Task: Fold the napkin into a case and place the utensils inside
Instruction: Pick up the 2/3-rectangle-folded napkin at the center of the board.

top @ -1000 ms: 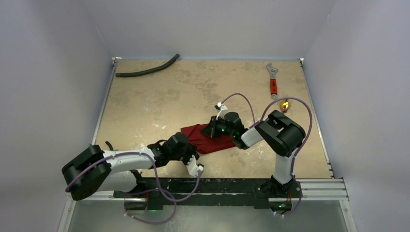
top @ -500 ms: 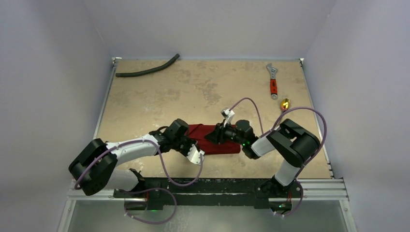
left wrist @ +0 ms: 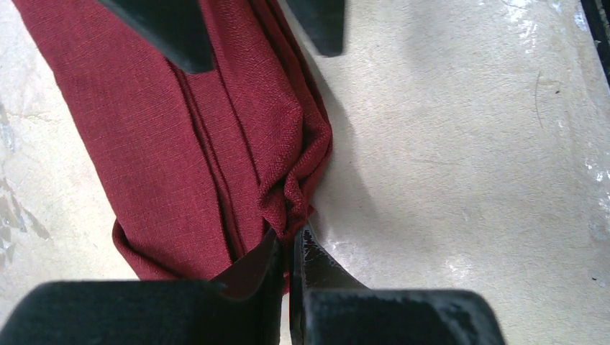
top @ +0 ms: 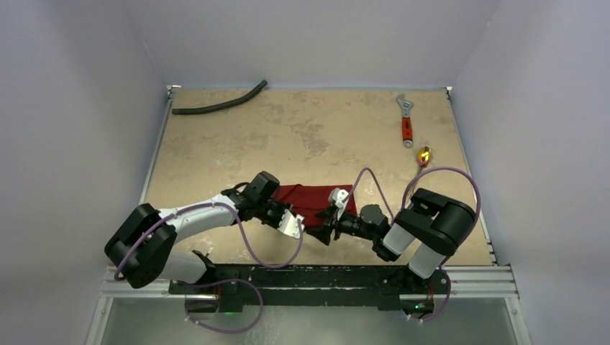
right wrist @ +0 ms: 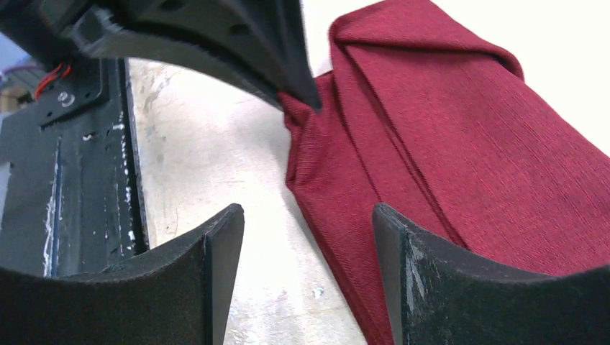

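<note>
The beige, mottled table carries the folded napkin. One bunched corner is nipped in the closed jaws of the left gripper, and the spread jaws of the right gripper stand just beside that end. Well beyond the left jaws lies a black hose. Well beyond the right jaws lie a red-handled wrench and, near it, the gold utensils.

The napkin is matt cloth with a fine, visible weave. The counter is smooth and faintly glossy. The fingers of the right gripper look like matt black plastic with grainy faces.
</note>
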